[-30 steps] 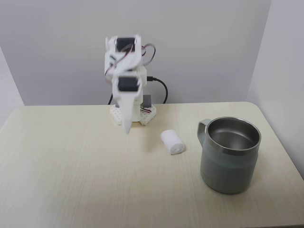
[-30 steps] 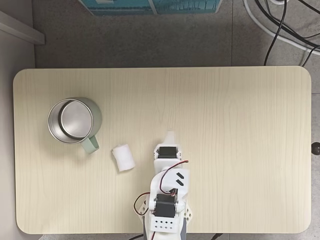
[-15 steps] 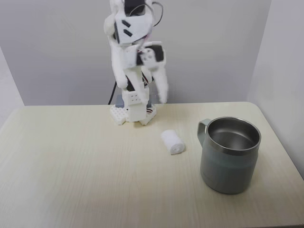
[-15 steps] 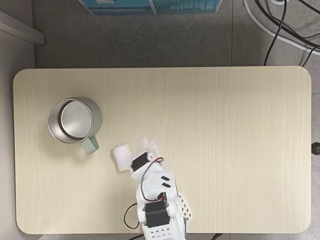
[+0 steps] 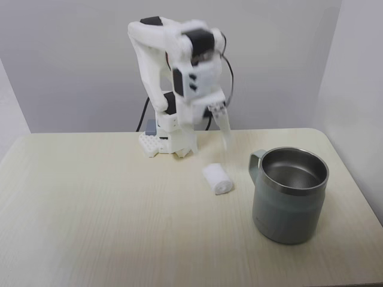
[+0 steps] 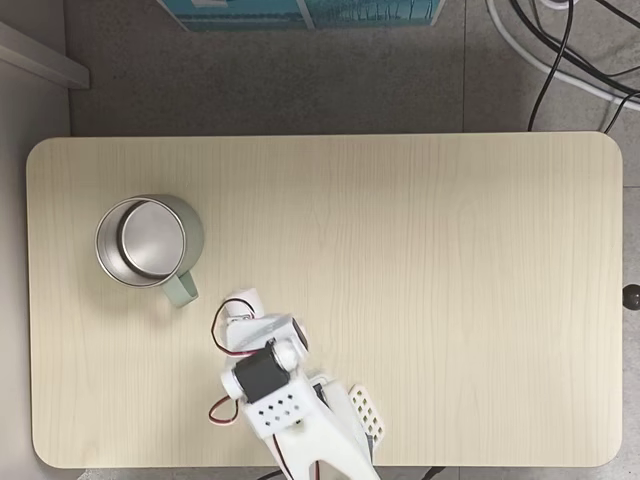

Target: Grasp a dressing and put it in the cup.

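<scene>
Side-on fixed view, left to right: the white plastic two-finger gripper (image 5: 224,134) hangs above the small white cylindrical gauze roll, the dressing (image 5: 216,178), not touching it; whether its fingers are spread or closed I cannot tell, owing to blur. The roll lies on its side on the pale wood-grain table (image 5: 90,203), just beside the handle of the large grey-green steel-lined cup (image 5: 289,194). Judgement: descend straight, straddle the roll across its width, close gently; the handle crowds one side, open table lies on the other; table edges are well clear.
</scene>
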